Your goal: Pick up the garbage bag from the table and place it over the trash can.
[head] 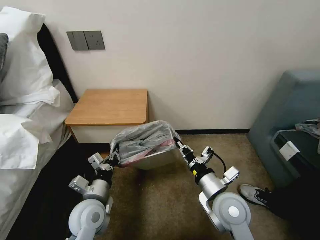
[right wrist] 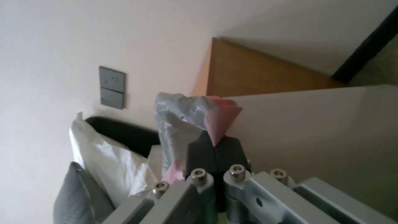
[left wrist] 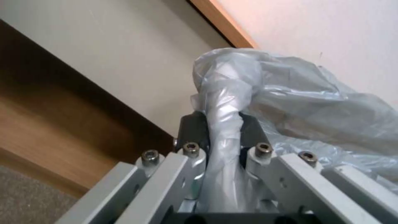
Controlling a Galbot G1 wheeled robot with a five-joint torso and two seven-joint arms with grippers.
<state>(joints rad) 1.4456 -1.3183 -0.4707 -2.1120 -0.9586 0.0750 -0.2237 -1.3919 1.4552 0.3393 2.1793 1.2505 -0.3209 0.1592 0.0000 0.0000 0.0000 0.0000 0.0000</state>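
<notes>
- At about nine o'clock in the head view, the white pillows (head: 23,73) and bed edge lie apart from the work.
- The table (head: 110,106) sits just left of centre, towards eleven o'clock from the bin, its wooden top bare; the bag is already off it.
- The left gripper (head: 113,159) reaches up from seven o'clock and is pinched on the left edge of the garbage bag (head: 143,141). In the left wrist view, a twisted rope of grey film runs between its dark fingers (left wrist: 192,130), clamped tight so the thin plastic does not slip.
- The garbage bag hangs at the centre, stretched between both arms with its mouth held wide. That spread looks intended to let the opening pass around the rim.
- The trash can (head: 156,161) stands on the carpet directly beneath the bag, in front of the table; only its pale near wall shows under the plastic. Whether the pink-red hem has cleared the rim all round cannot be told.
- The right gripper (head: 177,140) comes in from five o'clock and holds the bag's right edge. In the right wrist view its fingertips (right wrist: 203,152) are pressed together on a fold of grey and pink film, beside the can's pale wall (right wrist: 323,130).
- Both holds sit at opposite sides, probably to keep tension even.
</notes>
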